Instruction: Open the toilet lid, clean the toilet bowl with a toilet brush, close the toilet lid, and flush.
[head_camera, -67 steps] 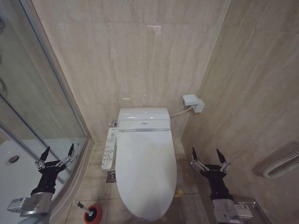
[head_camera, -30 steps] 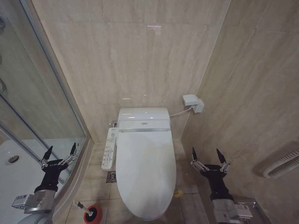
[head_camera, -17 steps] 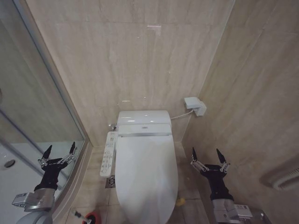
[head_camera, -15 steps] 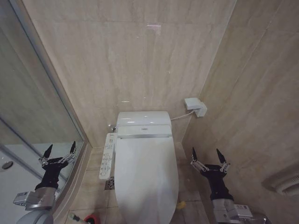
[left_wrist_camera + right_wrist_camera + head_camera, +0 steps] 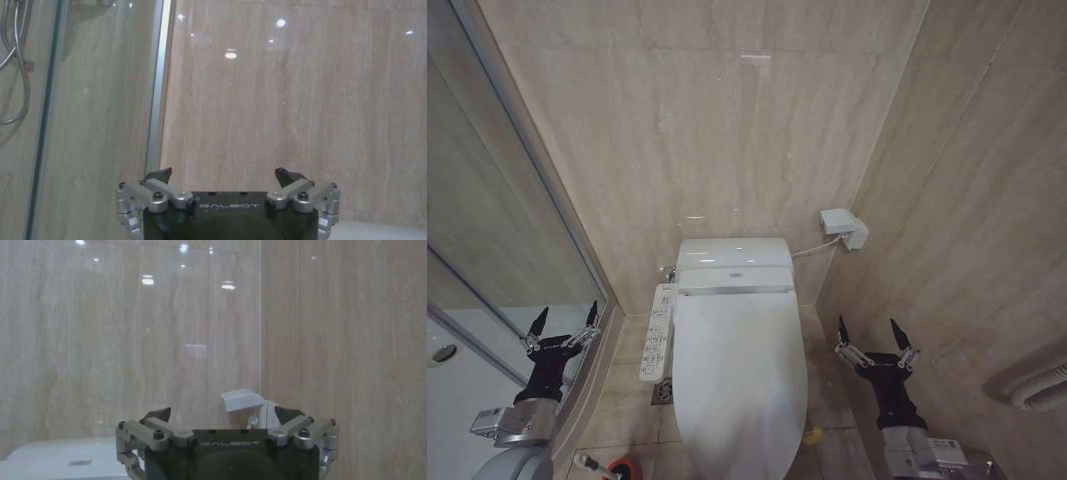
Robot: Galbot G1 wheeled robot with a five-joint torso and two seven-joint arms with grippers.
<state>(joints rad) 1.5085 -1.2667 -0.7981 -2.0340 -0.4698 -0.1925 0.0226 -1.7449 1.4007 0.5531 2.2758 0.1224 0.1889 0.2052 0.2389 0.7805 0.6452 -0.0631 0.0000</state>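
Note:
The toilet lid (image 5: 739, 375) lies shut, glossy white, in the middle of the head view, and it hides the toilet bowl. A white button panel (image 5: 654, 338) runs along its left side. The toilet brush (image 5: 588, 464) stands in its red cup holder (image 5: 624, 469) on the floor at the bottom left, with its thin white handle leaning left. My left gripper (image 5: 565, 322) hangs open beside the shower glass, left of the toilet and above the brush. My right gripper (image 5: 867, 332) hangs open right of the toilet, near the side wall. Neither holds anything.
The glass shower door (image 5: 497, 200) with its metal frame (image 5: 157, 85) bounds the left. A white wall box (image 5: 842, 226) with a cable sits behind the toilet on the right, also seen as a white box (image 5: 242, 399). A ribbed hose (image 5: 1039, 389) hangs on the right wall.
The whole head view has shifted, so the toilet sits lower and larger and the brush is at the bottom edge. My left gripper has come slightly toward the toilet. Both stay open.

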